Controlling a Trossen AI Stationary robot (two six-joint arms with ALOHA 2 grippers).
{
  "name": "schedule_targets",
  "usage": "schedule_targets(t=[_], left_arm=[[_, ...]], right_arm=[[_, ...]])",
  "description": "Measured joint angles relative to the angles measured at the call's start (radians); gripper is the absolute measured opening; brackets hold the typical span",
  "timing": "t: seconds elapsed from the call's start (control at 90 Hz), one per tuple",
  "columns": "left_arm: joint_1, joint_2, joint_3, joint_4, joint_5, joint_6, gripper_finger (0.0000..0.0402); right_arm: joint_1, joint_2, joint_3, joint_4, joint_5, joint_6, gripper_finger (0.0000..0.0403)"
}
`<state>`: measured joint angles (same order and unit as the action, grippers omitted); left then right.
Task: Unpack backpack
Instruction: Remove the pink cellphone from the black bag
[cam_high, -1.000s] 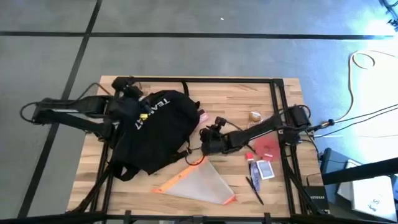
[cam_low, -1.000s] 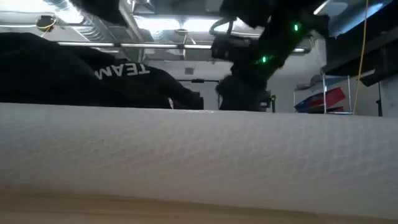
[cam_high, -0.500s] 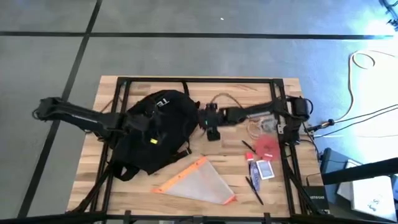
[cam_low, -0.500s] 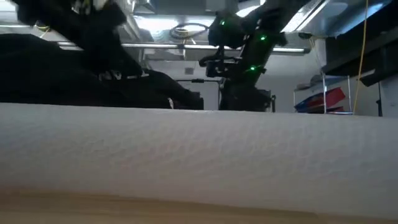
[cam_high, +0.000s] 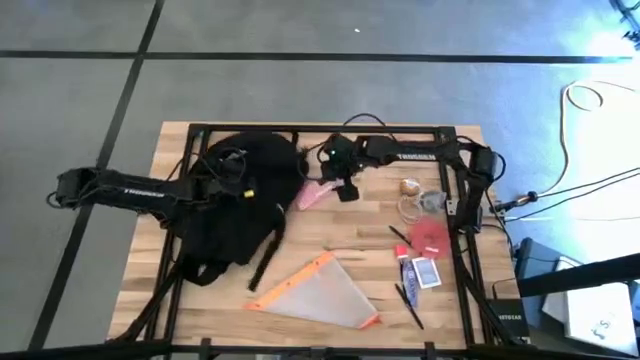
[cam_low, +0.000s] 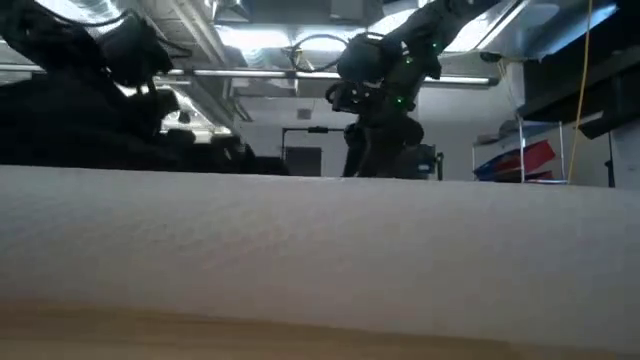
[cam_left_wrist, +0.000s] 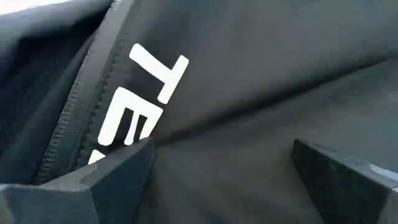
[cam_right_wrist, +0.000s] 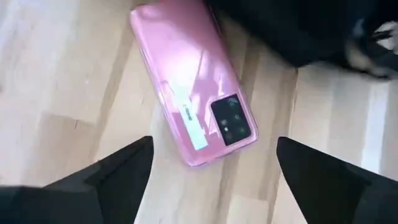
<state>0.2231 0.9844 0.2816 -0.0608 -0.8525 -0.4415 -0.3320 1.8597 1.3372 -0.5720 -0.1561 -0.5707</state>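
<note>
left gripper (cam_high: 232, 178): over the backpack top, fingers (cam_left_wrist: 118, 171) spread apart, black fabric between them, no clear grip
backpack (cam_high: 235, 205): black, slumped on the table's (cam_high: 370, 215) left half, white lettering (cam_left_wrist: 146, 93) by a zipper
pink phone (cam_right_wrist: 193, 84): flat on wood, just right of backpack, camera side up
right gripper (cam_high: 345, 185): above the phone, jaws wide, holding nothing
pouch (cam_high: 315, 293): translucent, orange trim, front centre
small items (cam_high: 420, 265): right side, near the edge

Straight down over the whole bench (cam_high: 250, 280); level from bench edge; wrists close on backpack (cam_left_wrist: 261, 81) and pink phone (cam_right_wrist: 189, 81), both seen overhead.
</note>
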Motion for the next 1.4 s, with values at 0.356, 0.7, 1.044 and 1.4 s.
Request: schedule_targets(t=[0.356, 0.7, 1.044, 1.4], left_arm=[[0.102, 0.002, -0.017, 0.060, 0.078, -0.016, 0.0370], [0.102, 0.002, -0.017, 0.073, 0.087, 0.009, 0.0370], [0.102, 0.002, -0.017, 0.070, 0.102, 0.011, 0.0370], [0.102, 0.002, -0.079, 0.085, 0.113, -0.036, 0.0370]], right_arm=[[0.007, 0.212, 0.062, 0.176, -0.076, -0.066, 0.0323], [0.005, 0.342, 0.200, 0.143, -0.186, -0.066, 0.0323], [0.006, 0.353, 0.211, 0.059, -0.144, -0.030, 0.0323], [0.006, 0.277, 0.195, -0.151, -0.045, 0.050, 0.0323]])
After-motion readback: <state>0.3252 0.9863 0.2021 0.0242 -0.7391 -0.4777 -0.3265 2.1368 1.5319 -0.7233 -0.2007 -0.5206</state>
